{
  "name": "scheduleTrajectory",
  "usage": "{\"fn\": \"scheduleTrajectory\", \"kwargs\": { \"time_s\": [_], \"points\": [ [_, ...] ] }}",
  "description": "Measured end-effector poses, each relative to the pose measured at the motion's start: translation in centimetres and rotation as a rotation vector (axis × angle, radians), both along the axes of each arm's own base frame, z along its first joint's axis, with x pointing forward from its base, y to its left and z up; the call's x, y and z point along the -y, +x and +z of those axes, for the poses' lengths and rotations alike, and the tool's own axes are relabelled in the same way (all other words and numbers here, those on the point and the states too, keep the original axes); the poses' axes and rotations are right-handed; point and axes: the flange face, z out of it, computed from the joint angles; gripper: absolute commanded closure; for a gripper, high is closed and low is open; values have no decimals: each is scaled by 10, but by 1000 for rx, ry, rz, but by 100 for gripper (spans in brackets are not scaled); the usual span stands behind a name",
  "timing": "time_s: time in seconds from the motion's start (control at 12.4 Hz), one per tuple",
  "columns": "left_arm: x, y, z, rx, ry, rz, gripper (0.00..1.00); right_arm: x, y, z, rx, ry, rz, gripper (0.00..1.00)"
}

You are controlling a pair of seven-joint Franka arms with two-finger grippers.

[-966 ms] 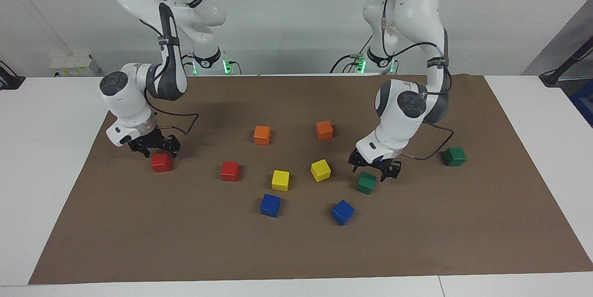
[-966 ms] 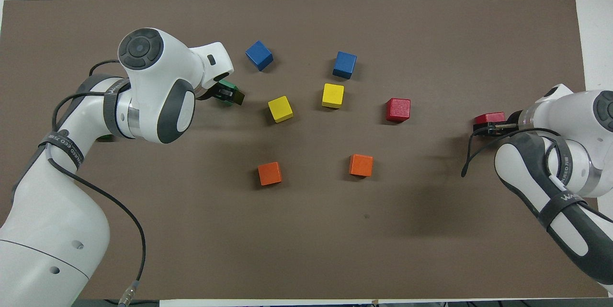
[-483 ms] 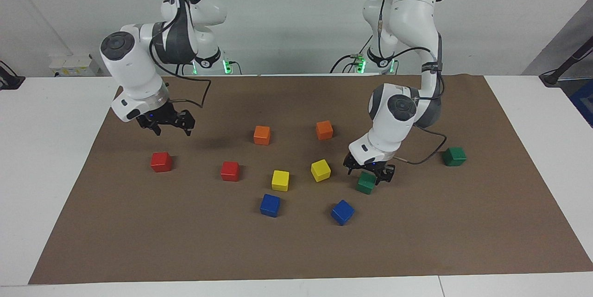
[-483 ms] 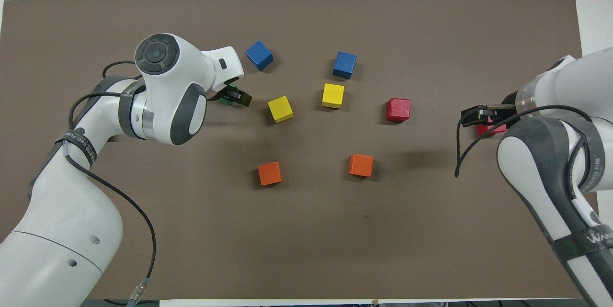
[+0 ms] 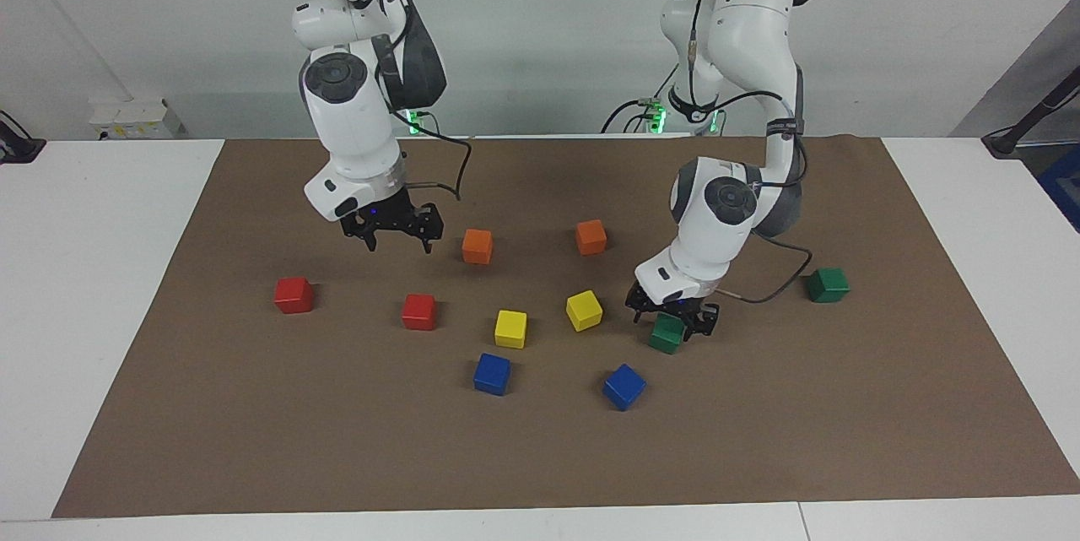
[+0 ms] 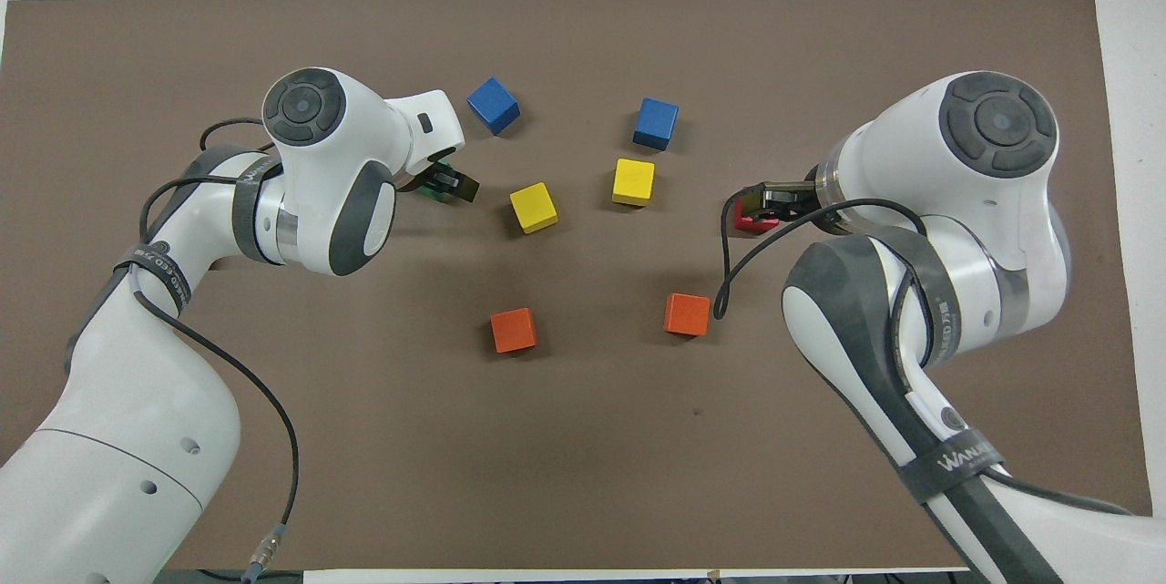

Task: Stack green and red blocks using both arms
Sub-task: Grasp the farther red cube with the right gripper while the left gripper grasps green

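Left gripper (image 5: 672,319), jaws apart, straddles a green block (image 5: 666,333) at its six o'clock. Right gripper (image 5: 393,231), apart and empty, hangs raised; a red block (image 5: 418,311) lies at its five o'clock.

White table (image 5: 101,271) carries brown mat (image 5: 759,440). On mat: red block (image 5: 294,294) at 9 o'clock, second red block (image 5: 418,311) beside it toward centre; two orange blocks (image 5: 477,246) at 12; two yellow blocks (image 5: 510,328) centre; two blue blocks (image 5: 492,374) at 6; green block (image 5: 666,335) and second green block (image 5: 826,284) at 3.
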Motion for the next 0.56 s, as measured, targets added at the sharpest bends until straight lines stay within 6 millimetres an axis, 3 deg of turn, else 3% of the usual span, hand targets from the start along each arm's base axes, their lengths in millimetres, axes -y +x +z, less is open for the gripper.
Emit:
{"fn": "scheduleTrajectory", "kwargs": {
  "time_s": [0.08, 0.24, 0.32, 0.4, 0.56],
  "points": [
    [0, 0, -5, 4, 7, -5, 3, 1, 6, -10, 4, 1, -5, 0],
    [-1, -1, -12, 7, 12, -10, 57, 4, 15, -23, 18, 3, -13, 0],
    [-1, -1, -13, 8, 12, -10, 92, 3, 19, -28, 28, 7, -15, 0],
    [-1, -1, -12, 9, 12, -11, 100, 3, 22, -34, 34, 10, -17, 0],
    [-2, -1, -12, 11, 15, -14, 100, 1, 27, -52, 35, 12, -34, 0]
  ]
}}
